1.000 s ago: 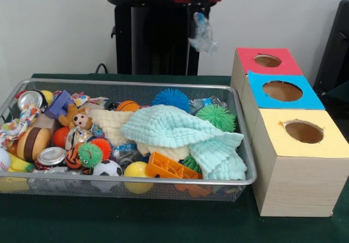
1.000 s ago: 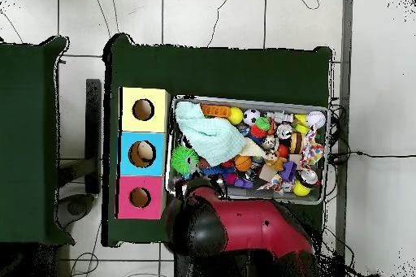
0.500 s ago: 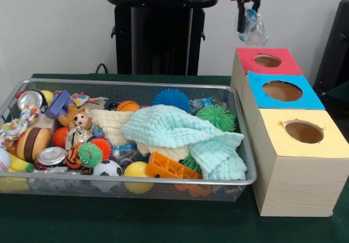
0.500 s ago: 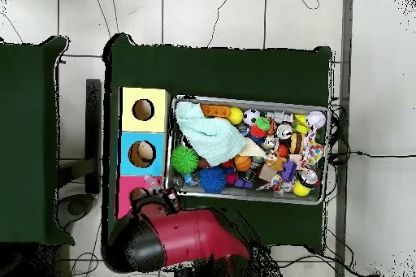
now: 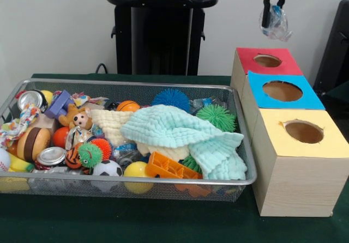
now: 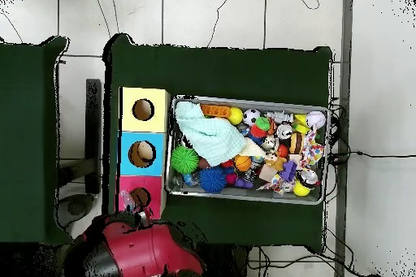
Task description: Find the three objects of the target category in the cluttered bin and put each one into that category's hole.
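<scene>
Moved sideways since half a second ago, gripper (image 5: 271, 15) hangs above red box (image 5: 267, 61) | closed on crumpled clear plastic bottle (image 5: 276, 25), glossy, dangling over round hole (image 5: 267, 60) | wire-mesh bin (image 5: 240, 139) heaped with spiky balls, quilted mint cloth (image 5: 180, 131) | green desk (image 5: 136, 221)

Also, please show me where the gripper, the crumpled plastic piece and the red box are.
gripper (image 5: 272, 15), front view, between its fingertips.
crumpled plastic piece (image 5: 277, 28), front view, its hanging body.
red box (image 5: 248, 58), front view, bare red top beside the hole.
</scene>
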Robot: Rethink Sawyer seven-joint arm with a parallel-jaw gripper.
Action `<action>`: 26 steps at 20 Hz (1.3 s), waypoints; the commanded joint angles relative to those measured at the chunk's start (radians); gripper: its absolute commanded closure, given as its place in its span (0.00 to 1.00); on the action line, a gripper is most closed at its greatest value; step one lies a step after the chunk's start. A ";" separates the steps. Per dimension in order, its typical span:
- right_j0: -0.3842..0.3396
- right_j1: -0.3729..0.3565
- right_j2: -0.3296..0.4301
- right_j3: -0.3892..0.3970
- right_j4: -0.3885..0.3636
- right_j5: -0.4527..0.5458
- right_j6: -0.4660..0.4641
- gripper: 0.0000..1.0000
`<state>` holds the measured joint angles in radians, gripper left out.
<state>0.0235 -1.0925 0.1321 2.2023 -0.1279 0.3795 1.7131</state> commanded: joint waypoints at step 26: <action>0.069 0.190 -0.148 -0.034 0.137 -0.405 0.331 1.00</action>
<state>0.1014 -0.9508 -0.0013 2.2019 -0.0568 0.0501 1.7962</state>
